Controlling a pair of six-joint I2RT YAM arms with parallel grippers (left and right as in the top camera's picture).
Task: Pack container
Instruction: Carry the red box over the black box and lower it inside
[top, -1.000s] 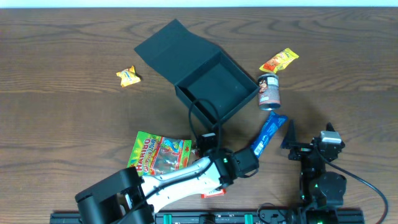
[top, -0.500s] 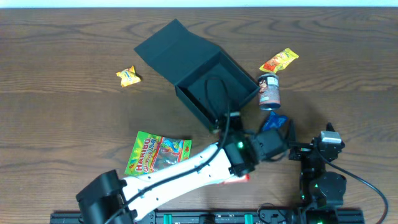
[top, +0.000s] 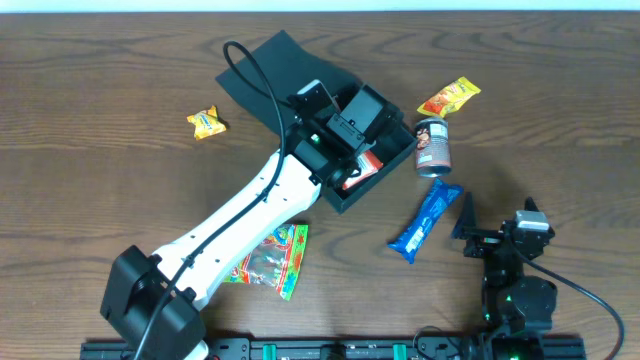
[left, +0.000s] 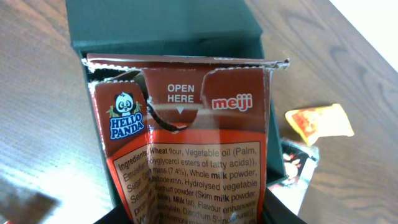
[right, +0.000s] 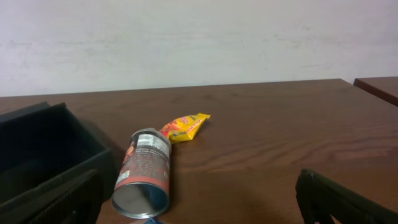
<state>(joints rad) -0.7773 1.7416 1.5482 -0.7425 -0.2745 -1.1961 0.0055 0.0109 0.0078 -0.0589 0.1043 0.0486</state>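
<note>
At the far middle of the table the container (top: 262, 62) sits with its lid open. My left gripper (top: 350, 150) reaches over its cavity, clamped on a red box (left: 186, 143) reading "HELLO PANDA", "meiji" and "OPEN HERE". My right gripper (top: 466, 235) rests by the near edge, fingers spread wide.

The dark teal square container (top: 290, 55) lies open, its flap lid folded back.
</note>
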